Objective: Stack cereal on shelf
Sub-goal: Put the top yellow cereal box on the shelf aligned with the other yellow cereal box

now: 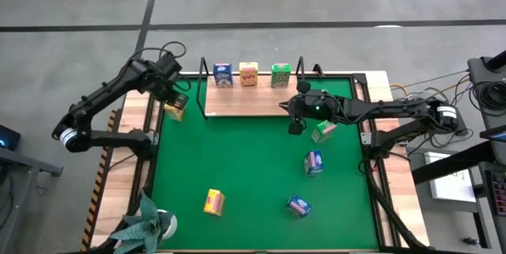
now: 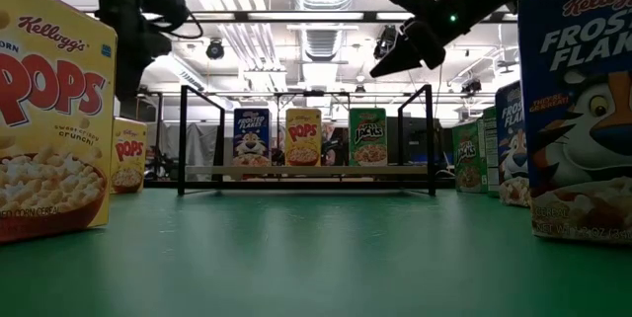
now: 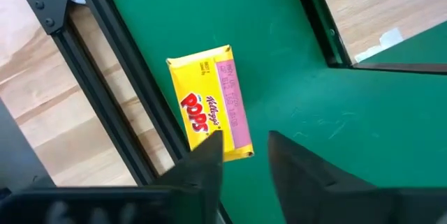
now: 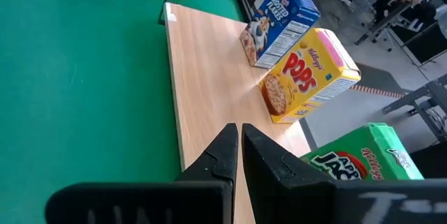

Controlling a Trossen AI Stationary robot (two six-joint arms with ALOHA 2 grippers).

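Observation:
Three cereal boxes stand upright along the far edge of the wooden shelf (image 1: 237, 104): blue (image 1: 223, 74), yellow (image 1: 249, 73) and green (image 1: 280, 74). A yellow Pops box (image 3: 209, 112) stands on the green mat just left of the shelf. My left gripper (image 3: 244, 144) hangs open above this box, pointing down, one finger over the box's end and the other over bare mat. It touches nothing. My right gripper (image 4: 237, 140) is shut and empty, hovering over the shelf's right end.
Loose boxes lie on the mat (image 1: 237, 159): green (image 1: 322, 131), blue (image 1: 314, 162), blue (image 1: 298, 206), yellow (image 1: 213, 202). Black wire uprights (image 2: 184, 139) stand at the shelf's ends. A black frame rail (image 3: 119, 105) runs beside the Pops box. A plant (image 1: 146, 226) sits near left.

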